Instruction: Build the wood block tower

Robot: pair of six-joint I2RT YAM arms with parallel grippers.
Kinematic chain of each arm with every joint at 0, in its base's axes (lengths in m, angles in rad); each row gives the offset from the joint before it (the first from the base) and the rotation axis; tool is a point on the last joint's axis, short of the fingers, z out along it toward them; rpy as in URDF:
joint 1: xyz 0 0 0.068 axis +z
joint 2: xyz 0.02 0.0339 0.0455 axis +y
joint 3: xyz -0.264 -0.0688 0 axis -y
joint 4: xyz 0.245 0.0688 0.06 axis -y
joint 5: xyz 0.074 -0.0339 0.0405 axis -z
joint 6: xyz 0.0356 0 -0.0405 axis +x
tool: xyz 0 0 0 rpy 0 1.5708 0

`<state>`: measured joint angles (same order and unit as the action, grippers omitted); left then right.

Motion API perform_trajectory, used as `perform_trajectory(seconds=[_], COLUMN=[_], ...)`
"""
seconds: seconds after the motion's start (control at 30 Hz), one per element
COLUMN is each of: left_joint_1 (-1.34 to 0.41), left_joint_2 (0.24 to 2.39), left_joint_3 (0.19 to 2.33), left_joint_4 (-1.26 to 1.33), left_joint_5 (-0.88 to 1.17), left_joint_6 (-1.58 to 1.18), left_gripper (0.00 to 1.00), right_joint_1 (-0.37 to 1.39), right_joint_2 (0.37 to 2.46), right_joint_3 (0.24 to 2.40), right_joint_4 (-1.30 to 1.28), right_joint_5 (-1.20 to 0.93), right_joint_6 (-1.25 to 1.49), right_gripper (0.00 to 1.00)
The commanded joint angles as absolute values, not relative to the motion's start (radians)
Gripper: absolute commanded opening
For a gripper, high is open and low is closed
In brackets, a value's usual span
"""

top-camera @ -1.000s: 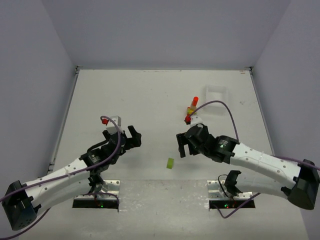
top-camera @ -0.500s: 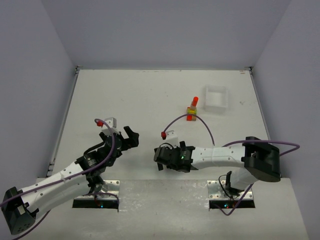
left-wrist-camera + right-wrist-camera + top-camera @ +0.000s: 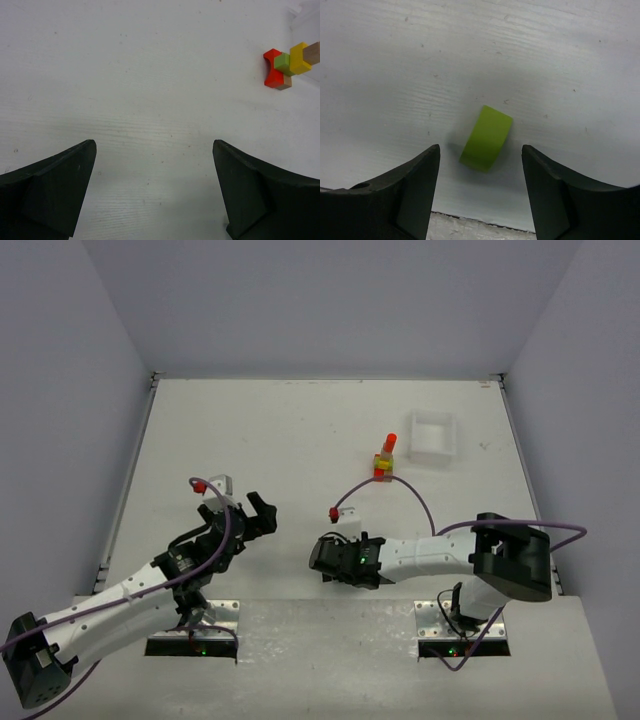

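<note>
The tower is a narrow stack of red, yellow, green and brown blocks at the right middle of the table; the left wrist view shows it far off at the upper right. A lime green half-round block lies on the table near the front edge. My right gripper is open and low over it, one finger on each side, not touching. In the top view the right gripper hides that block. My left gripper is open and empty over bare table.
A white rectangular tray stands just right of the tower, at the back right. The table's front edge runs just below the green block. Purple cables loop above both wrists.
My right arm swung from beside the tower down and left to the green block near the front edge, then settled over it. My left arm barely moved.
</note>
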<state>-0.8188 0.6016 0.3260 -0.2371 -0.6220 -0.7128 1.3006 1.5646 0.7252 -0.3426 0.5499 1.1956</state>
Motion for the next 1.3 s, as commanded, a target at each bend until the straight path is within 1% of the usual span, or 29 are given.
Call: perform_trajectory(seconds=[0.0,0.03,0.13,0.23,0.33,0.47,0.67,0.83,0.93,1.0,1.03,1.1,1.13,1.2,1.27], left_joint_1=[-0.821,-0.821,-0.821,-0.821,-0.821,-0.821,-0.821,-0.821,-0.821,-0.821,-0.821,-0.821,-0.821,-0.821,-0.821], left_joint_2=[0.610,0.612,0.616,0.621,0.623,0.621,0.624,0.613,0.595,0.585,0.578,0.573,0.571,0.571,0.578], left_joint_3=[0.331,0.331,0.333,0.333,0.333,0.331,0.332,0.334,0.333,0.333,0.333,0.336,0.336,0.333,0.340], left_joint_4=[-0.227,-0.227,-0.226,-0.224,-0.224,-0.225,-0.226,-0.227,-0.239,-0.258,-0.259,-0.258,-0.258,-0.240,-0.233], left_joint_5=[-0.639,-0.640,-0.640,-0.638,-0.638,-0.638,-0.638,-0.635,-0.642,-0.671,-0.683,-0.685,-0.686,-0.678,-0.675], left_joint_6=[-0.719,-0.719,-0.718,-0.716,-0.718,-0.717,-0.716,-0.713,-0.715,-0.732,-0.733,-0.729,-0.726,-0.706,-0.691], left_gripper=[1.00,1.00,1.00,1.00,1.00,1.00,1.00,1.00,1.00,1.00,1.00,1.00,1.00,1.00,1.00], right_joint_1=[1.307,1.307,1.308,1.308,1.308,1.308,1.307,1.282,1.187,1.117,1.045,0.952,0.916,0.859,0.779], right_joint_2=[1.564,1.568,1.572,1.572,1.577,1.575,1.543,1.452,1.372,1.328,1.286,1.242,1.231,1.218,1.217], right_joint_3=[0.709,0.703,0.690,0.690,0.699,0.700,0.696,0.714,0.720,0.733,0.745,0.789,0.794,0.881,0.961], right_joint_4=[-0.347,-0.347,-0.327,-0.309,-0.316,-0.307,-0.308,-0.302,-0.275,-0.246,-0.202,-0.156,-0.150,-0.151,-0.177], right_joint_5=[0.569,0.566,0.571,0.577,0.587,0.603,0.642,0.697,0.682,0.640,0.546,0.374,0.308,0.236,0.110], right_joint_6=[1.262,1.267,1.264,1.238,1.225,1.190,1.109,0.921,0.777,0.698,0.598,0.440,0.374,0.179,0.065], right_gripper=[0.65,0.64,0.50,0.40,0.38,0.31,0.24,0.20,0.19,0.18,0.18,0.18,0.18,0.17,0.15])
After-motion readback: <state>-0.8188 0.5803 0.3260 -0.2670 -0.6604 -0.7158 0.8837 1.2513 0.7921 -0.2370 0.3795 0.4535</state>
